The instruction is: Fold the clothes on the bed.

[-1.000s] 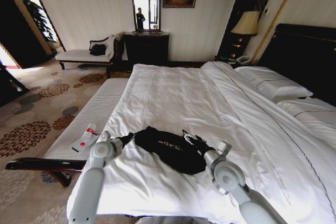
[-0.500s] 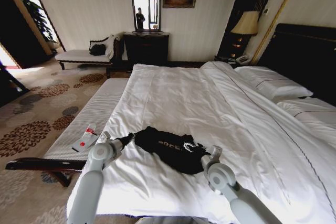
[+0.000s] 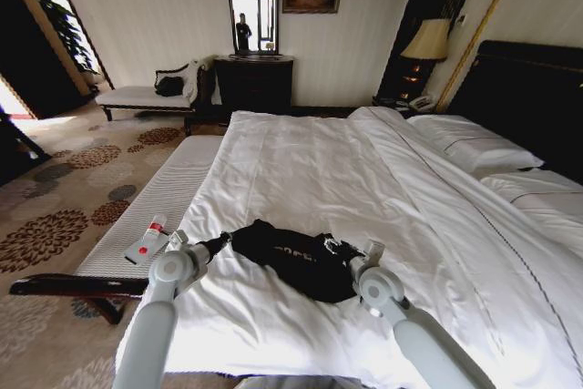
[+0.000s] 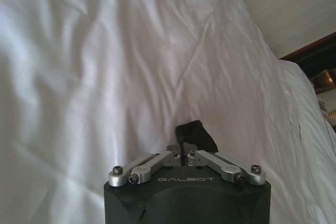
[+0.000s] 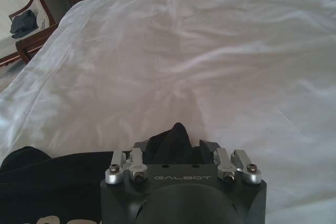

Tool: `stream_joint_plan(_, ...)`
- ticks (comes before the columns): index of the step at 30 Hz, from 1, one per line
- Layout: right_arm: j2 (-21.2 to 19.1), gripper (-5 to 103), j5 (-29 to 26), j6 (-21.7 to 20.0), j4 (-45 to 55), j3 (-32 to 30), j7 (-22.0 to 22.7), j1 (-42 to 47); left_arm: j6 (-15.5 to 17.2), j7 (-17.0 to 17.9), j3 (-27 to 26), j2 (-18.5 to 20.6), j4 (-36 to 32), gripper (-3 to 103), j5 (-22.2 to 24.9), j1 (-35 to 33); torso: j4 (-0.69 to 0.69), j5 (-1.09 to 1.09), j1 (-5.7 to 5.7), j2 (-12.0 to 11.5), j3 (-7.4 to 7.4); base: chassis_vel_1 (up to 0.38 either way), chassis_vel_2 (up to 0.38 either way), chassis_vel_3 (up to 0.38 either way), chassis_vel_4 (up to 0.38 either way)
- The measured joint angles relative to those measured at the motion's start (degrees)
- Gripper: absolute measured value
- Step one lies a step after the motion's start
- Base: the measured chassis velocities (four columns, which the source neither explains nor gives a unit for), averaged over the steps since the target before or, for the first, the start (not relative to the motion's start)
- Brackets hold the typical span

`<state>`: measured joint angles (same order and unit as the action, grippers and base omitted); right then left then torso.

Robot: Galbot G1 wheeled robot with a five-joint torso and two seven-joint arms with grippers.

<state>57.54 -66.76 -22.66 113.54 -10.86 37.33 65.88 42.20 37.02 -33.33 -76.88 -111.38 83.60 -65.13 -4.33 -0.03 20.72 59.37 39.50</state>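
The clothes, a black T-shirt with white lettering, lie bunched on the white duvet near the foot corner of the bed. My left gripper is shut on the shirt's left edge; the left wrist view shows black fabric pinched at its closed fingertips. On the shirt's right side my right gripper is closing on the cloth. In the right wrist view a fold of fabric stands up between its fingers, and more of the shirt spreads beside it.
A long white-cushioned bench runs along the foot of the bed, with a small white-and-red bottle and a flat packet on it. Pillows and a dark headboard are at the right. A chaise and dresser stand against the far wall.
My right arm has moved down to the shirt's right side, and its gripper has begun to close. The left gripper has stayed almost where it was.
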Motion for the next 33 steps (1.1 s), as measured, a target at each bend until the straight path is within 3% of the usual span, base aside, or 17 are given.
stream_joint_plan(1,-0.07,49,-0.58,-0.20,0.74,-0.01,0.26,0.15,0.00,0.01,-0.02,0.00,0.04,1,0.00,0.00,0.00,0.00,0.00,0.00,0.00,0.000,0.000,0.000,0.000)
stream_joint_plan(3,-0.10,49,-0.84,-0.32,1.10,-0.02,0.40,0.25,-0.01,0.02,-0.02,0.00,0.08,1,0.00,0.03,0.00,0.00,0.00,0.00,0.00,0.000,0.000,0.000,0.000)
stream_joint_plan(7,-0.34,27,-1.15,-0.72,1.98,-0.18,0.72,0.59,-0.03,0.07,0.21,-0.28,0.51,1,-0.20,0.40,0.00,0.00,0.00,0.00,0.00,0.000,0.000,0.000,0.000)
stream_joint_plan(9,-0.35,27,-1.02,-0.72,1.84,-0.21,0.72,0.58,-0.03,0.07,0.28,-0.34,0.52,1,-0.22,0.43,0.00,0.00,0.00,0.00,0.00,0.000,0.000,0.000,0.000)
stream_joint_plan(12,-0.44,11,-0.42,-0.78,1.43,-0.27,0.69,0.79,-0.05,0.09,0.53,-0.62,0.55,1,-0.41,0.51,0.00,0.00,0.00,0.00,0.00,0.000,0.000,0.000,0.000)
stream_joint_plan(14,-0.45,11,-0.31,-0.80,1.43,-0.27,0.68,0.86,-0.06,0.09,0.53,-0.62,0.55,1,-0.42,0.52,0.00,0.00,0.00,0.00,0.00,0.000,0.000,0.000,0.000)
stream_joint_plan(16,-0.48,2,0.56,-0.86,1.43,-0.18,0.62,1.25,-0.07,0.09,0.51,-0.60,0.55,1,-0.44,0.52,0.00,0.00,0.00,0.00,0.00,0.000,0.000,0.000,0.000)
stream_joint_plan(25,-0.90,0,4.26,-0.04,4.03,-2.03,-0.55,3.33,-0.07,0.22,-0.68,-1.46,-1.71,1,-0.03,0.44,0.00,0.01,0.00,0.00,0.00,0.000,0.000,0.000,0.000)
stream_joint_plan(33,-1.76,0,10.32,6.40,9.96,-6.27,-8.50,6.98,-1.47,-2.32,-1.31,-1.52,-8.42,1,-2.76,-0.20,-0.01,0.00,0.00,0.00,-0.01,0.000,0.000,0.000,0.000)
